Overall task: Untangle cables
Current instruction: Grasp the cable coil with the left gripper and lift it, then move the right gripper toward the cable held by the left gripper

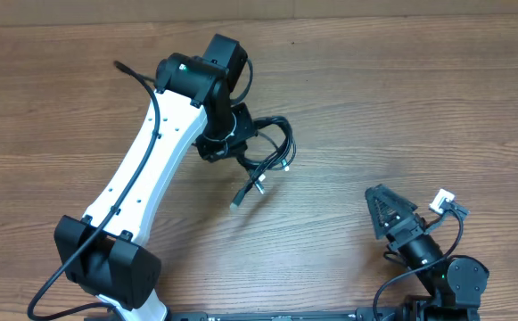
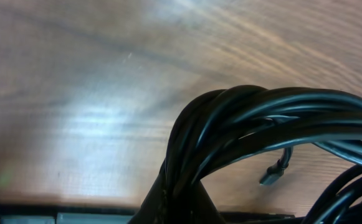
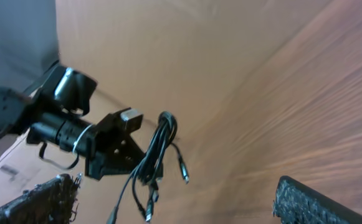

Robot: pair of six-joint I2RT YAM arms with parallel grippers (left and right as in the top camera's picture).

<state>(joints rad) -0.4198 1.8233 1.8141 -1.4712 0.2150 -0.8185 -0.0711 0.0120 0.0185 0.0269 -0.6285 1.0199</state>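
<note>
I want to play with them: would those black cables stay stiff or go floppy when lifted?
Probably floppy: the black cables droop in loops from the left claw, ends dangling. Likely light, since one claw holds them all.

Overhead top-down; left wrist close-up, right wrist distant; all share cables point(image 2: 255, 115).

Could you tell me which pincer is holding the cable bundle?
The left pincer, closed on the black cable bundle; the right pincer sits open and empty.

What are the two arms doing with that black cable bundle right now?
Left tool shut on cable bundle, tangled, loose ends dangling. Right tool open, empty, well apart. Nothing in the way between them.
</note>
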